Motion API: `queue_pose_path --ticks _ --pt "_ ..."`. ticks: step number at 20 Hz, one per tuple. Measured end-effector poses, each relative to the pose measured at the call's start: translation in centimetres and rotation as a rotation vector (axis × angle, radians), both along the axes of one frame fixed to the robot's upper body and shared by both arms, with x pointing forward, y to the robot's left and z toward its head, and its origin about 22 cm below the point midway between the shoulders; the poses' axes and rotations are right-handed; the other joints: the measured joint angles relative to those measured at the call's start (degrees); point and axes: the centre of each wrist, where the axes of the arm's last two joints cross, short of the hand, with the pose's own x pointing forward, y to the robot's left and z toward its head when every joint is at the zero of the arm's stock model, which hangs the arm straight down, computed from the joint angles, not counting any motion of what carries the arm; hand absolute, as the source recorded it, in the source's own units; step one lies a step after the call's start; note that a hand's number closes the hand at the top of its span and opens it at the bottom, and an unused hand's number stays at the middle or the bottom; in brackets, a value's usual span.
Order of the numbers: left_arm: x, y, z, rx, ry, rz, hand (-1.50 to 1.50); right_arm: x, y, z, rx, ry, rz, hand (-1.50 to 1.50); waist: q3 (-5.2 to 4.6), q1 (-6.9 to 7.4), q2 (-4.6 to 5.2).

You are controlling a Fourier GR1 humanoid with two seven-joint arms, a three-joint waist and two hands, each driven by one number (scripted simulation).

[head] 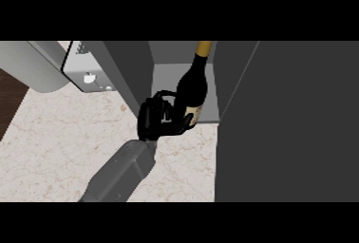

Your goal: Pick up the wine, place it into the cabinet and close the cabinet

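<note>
Inside cabinet (184,71), wine (191,85) upright, left robot hand (160,118) gripping it

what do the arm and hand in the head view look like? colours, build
One arm shows: a grey forearm, boxy with flat faces, narrowing toward the wrist. It ends in a glossy black hand with jointed fingers and a thumb. No cables, markings or sleeve visible.

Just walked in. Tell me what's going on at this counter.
One black hand on a grey forearm has its fingers curled round the lower part of a dark wine bottle with a gold-capped neck. The bottle stands upright at the open front of the grey cabinet, over its pale shelf floor. The dark cabinet door is open at the right. The other hand is out of view.
</note>
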Motion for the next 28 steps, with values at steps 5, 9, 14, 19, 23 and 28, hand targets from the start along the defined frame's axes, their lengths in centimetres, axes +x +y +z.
queue_pose_path --ticks 5,9,14,19,23,28 --pt "1.4 0.1 0.2 0.001 0.008 -0.008 1.5 -0.6 -0.3 -0.2 0.0 0.005 0.003 -1.5 0.01 -0.26 0.04" --pt "2.1 -0.1 0.5 -0.009 0.015 -0.017 1.5 0.0 -0.5 -0.6 0.009 0.006 0.005 -1.5 0.0 -0.44 0.11" --pt "3.1 -0.1 1.1 -0.022 0.036 -0.018 1.5 0.3 -0.3 -1.1 0.001 0.008 0.01 -1.5 -0.02 -0.5 0.26" --pt "4.3 0.3 1.7 -0.006 0.046 -0.001 1.5 0.6 -0.4 -1.1 -0.004 -0.001 0.016 -1.5 -0.02 -0.58 0.4" --pt "4.9 0.5 2.0 0.01 0.063 0.019 1.5 0.5 0.0 -1.0 0.001 -0.006 0.013 -1.5 -0.03 -0.84 0.47" --pt "5.2 0.8 2.0 0.034 0.083 0.042 1.5 0.8 0.1 -0.6 0.0 -0.014 0.03 -1.5 -0.03 -1.62 0.6"
